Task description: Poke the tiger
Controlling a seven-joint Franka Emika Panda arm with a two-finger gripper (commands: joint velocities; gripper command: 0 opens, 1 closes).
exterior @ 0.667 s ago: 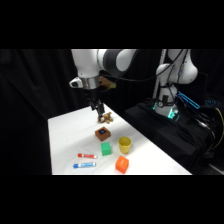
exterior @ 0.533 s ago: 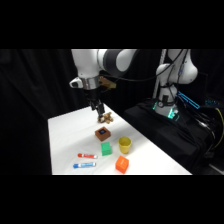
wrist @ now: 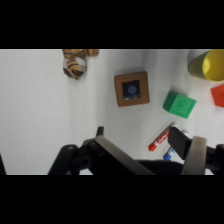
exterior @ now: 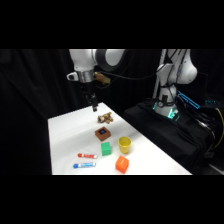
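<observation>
The tiger [exterior: 105, 118] is a small lumpy tan-and-dark-striped toy lying on the white table [exterior: 65, 135] near its far edge. My gripper [exterior: 94, 106] hangs well above the table, slightly left of the tiger and apart from it. In the wrist view the tiger [wrist: 76, 62] lies at the top, well away from my gripper [wrist: 136, 134]. The two fingers stand apart and open, with nothing between them.
A brown cube with a blue top mark [exterior: 103, 133] sits just in front of the tiger. Nearer the front are a green block [exterior: 105, 148], a yellow cup [exterior: 124, 145], an orange block [exterior: 122, 163], a red marker [exterior: 86, 156] and a blue marker [exterior: 83, 165].
The gripper has shifted slightly to the left near the tiger. The objects have not moved.
</observation>
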